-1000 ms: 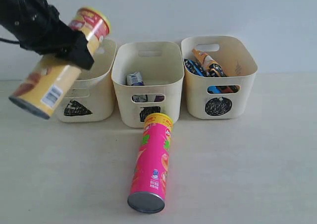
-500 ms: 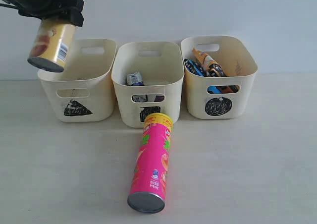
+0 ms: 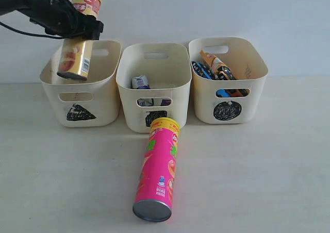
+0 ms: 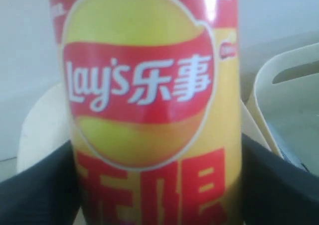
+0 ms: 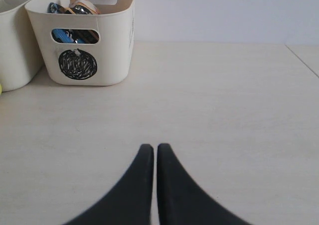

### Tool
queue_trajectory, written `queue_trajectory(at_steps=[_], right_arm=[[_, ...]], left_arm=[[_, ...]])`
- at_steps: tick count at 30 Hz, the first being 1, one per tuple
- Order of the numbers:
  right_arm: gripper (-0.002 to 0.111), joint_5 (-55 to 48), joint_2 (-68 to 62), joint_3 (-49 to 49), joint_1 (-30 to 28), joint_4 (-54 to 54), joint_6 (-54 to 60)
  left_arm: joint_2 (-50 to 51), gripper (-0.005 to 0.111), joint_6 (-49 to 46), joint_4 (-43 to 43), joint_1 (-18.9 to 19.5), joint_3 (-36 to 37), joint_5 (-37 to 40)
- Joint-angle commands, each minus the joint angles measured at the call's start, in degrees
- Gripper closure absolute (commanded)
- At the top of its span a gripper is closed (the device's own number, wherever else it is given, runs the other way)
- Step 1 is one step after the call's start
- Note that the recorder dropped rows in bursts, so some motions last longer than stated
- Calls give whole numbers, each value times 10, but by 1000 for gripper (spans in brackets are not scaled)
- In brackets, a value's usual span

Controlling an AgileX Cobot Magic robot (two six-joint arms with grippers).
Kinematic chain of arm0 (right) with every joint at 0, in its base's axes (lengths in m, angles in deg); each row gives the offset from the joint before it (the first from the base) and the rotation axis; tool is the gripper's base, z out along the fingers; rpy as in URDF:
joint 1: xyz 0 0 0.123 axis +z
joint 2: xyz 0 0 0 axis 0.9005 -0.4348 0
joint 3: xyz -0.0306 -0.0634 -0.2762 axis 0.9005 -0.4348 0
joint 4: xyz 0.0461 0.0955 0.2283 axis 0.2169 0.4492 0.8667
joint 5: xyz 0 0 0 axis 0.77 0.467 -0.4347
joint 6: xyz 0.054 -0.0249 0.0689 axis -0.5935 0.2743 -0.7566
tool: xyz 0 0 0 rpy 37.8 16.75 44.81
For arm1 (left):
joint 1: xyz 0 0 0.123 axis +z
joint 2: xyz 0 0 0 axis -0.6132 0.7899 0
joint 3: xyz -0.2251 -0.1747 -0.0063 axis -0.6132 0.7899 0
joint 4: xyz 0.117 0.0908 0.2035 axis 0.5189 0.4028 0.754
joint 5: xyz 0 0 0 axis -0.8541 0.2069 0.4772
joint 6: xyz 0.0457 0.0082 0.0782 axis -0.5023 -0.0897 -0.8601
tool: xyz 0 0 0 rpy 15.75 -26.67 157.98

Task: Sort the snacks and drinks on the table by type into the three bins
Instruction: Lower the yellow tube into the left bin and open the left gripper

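My left gripper is shut on the yellow chip tube, held almost upright with its metal end dipping into the triangle bin. Up close, the yellow chip tube fills the left wrist view between the dark fingers. On the table in front of the square bin lies the pink-red chip tube. A drink carton sits inside the square bin. Bags fill the circle bin. My right gripper is shut, empty, well above the table.
The three bins stand in a row against a pale back wall. The right wrist view shows the circle bin and the edge of its neighbour, with a table seam at the far right.
My left gripper has carried the yellow tube right and down, turning it upright, from left of the triangle bin to over it, its lower end now entering it.
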Motion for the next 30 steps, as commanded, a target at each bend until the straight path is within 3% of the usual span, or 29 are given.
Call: queue_trajectory(at_steps=[1,4,12,18,23,26,28,30], right_arm=[[108,4,3,-3,-3,-5,0],[108,4,3,-3,-3,-5,0],[108,6,3,-3,-3,-5,0],[108,4,3,-3,-3,-5,0],[108,4,3,-3,-3,-5,0],[108,4,3,-3,-3,-5,0],[108,4,3,-3,-3,-5,0],[108,4,3,-3,-3,-5,0]], left_arm=[[24,101,27,3,1,-14,-22],[32,89,27,3,1,-15,-17],[54,34,27,3,1,-15,1],[53,7,27,3,1,-15,8],[41,7,16,3,1,-15,21],[18,14,-21,3,1,-15,48],[-3,28,-34,3,1,-15,73],[-22,53,-44,3,1,-15,102]])
